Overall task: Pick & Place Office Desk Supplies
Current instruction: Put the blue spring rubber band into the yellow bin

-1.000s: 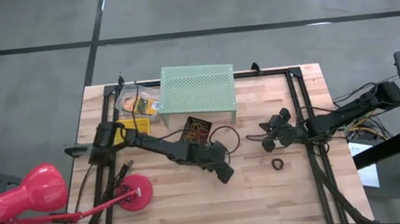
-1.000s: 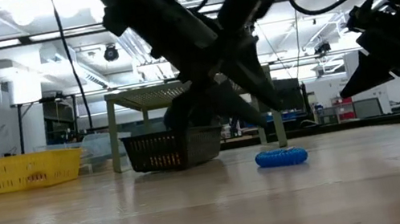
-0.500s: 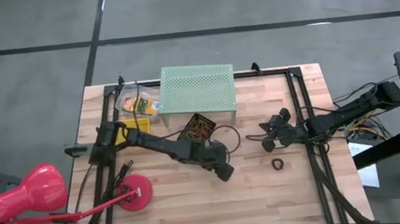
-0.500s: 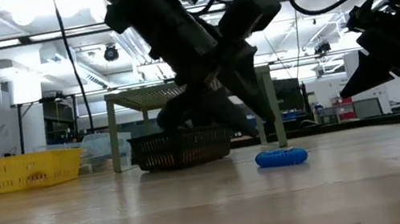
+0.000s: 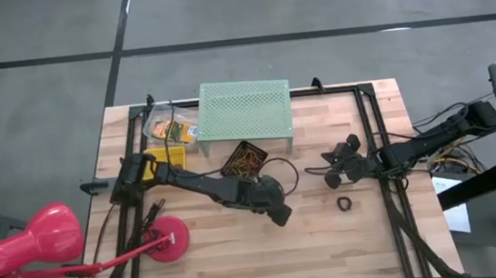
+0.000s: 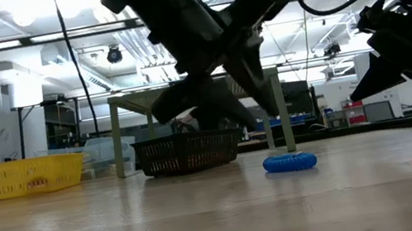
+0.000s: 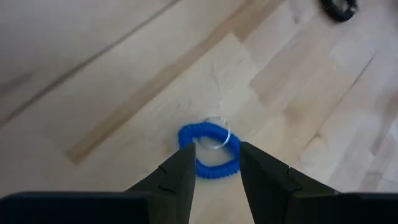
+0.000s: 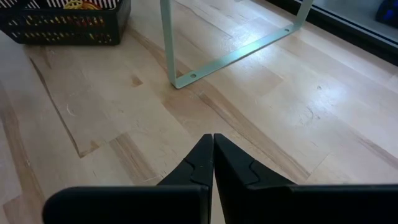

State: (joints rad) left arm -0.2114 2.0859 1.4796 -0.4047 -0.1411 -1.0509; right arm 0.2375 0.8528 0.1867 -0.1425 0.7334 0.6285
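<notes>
A blue coiled ring (image 7: 208, 163) lies flat on the wooden table (image 5: 222, 251), also seen in the low view (image 6: 289, 162). My left gripper (image 7: 216, 148) hangs over it, open and pointing steeply down, one finger on each side of the ring and clear of it; in the high view it (image 5: 280, 214) covers the ring. A small black ring (image 5: 345, 204) lies to the right. A black basket (image 5: 243, 158) holds coloured rubber bands. My right gripper (image 8: 212, 152) waits shut above the table's right part (image 5: 340, 162).
A mint-green perforated stand (image 5: 245, 110) sits at the far edge, beside a clear tub of yellow boxes (image 5: 169, 128). A pink desk lamp (image 5: 162, 238) stands at the near left. A black frame rail (image 5: 376, 145) runs along the right. Bare wood lies toward the near edge.
My left gripper has tipped and rolled a little over the blue ring, staying open. The black basket behind it has turned about on the table. The blue ring has stayed in place.
</notes>
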